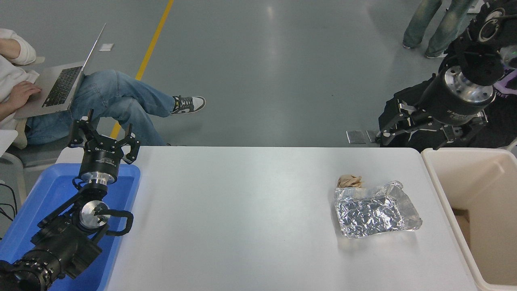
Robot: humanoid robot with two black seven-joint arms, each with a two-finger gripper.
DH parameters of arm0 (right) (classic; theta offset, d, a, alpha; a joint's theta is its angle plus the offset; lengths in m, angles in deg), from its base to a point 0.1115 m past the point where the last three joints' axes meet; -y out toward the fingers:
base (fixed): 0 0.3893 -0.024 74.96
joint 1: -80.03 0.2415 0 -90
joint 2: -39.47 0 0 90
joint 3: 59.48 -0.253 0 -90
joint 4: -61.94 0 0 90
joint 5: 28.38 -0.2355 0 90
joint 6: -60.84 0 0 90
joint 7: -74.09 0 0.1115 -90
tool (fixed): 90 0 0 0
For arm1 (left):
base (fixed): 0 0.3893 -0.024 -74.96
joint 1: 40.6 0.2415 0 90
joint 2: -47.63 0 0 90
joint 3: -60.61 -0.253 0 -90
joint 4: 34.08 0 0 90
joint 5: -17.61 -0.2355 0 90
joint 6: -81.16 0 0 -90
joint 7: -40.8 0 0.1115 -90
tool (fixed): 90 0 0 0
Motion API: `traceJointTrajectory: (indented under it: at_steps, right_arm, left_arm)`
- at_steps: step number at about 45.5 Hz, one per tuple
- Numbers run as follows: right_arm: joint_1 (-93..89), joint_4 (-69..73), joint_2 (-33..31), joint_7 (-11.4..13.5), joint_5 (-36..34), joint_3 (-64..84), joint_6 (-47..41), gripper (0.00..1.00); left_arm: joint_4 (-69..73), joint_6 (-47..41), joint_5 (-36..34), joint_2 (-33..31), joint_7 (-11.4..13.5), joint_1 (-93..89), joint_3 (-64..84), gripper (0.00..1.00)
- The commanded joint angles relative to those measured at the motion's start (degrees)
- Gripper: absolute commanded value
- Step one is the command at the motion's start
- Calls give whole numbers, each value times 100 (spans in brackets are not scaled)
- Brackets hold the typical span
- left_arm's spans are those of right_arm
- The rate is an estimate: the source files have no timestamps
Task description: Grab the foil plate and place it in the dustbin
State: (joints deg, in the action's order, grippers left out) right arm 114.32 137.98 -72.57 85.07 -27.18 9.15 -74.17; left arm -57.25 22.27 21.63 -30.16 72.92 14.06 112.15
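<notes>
The foil plate point(375, 212), a wrinkled silver tray, lies flat on the right part of the white table point(242, 210). The dustbin point(438, 178), a large beige bin, stands just beyond the table's right edge. My right gripper point(416, 137) hangs open and holding nothing above the table's far right corner, well behind and above the plate. My left gripper point(104, 135) is parked open over the blue tray at the lower left.
A small tan paper wad point(349, 180) touches the plate's far left corner. A blue plastic tray point(44, 194) sits at the table's left end. A seated person with a laptop point(60, 85) is at the far left, and another person's legs point(432, 24) stand at the top right.
</notes>
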Motion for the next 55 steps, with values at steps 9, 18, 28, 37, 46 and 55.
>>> traceJointTrajectory:
  at_steps: [9, 18, 28, 37, 46, 55]
  right_arm:
    - [-1635, -264, -381, 1, 3, -385, 1, 100]
    - [-2575, -598, -846, 1, -137, -640, 798, 100]
    - [-3903, -1029, -1093, -8, -945, -1193, 2462, 100]
    - [-4633, -1381, -1093, -8, -2088, -1387, 2558, 99]
    - [-5037, -1548, -1005, 1, -2194, -1422, 3120, 99]
    - [-5529, -1688, -812, -7, -2264, -2045, 3385, 99]
  left_arm:
    - [5, 0, 2, 0, 4, 0, -4, 99]
    - [-3, 0, 2, 0, 4, 0, 5, 99]
    - [5, 0, 2, 0, 4, 0, 5, 99]
    - [-3, 0, 2, 0, 4, 0, 5, 99]
    - [5, 0, -6, 0, 4, -8, 5, 99]
    - [-3, 0, -6, 0, 4, 0, 5, 99]
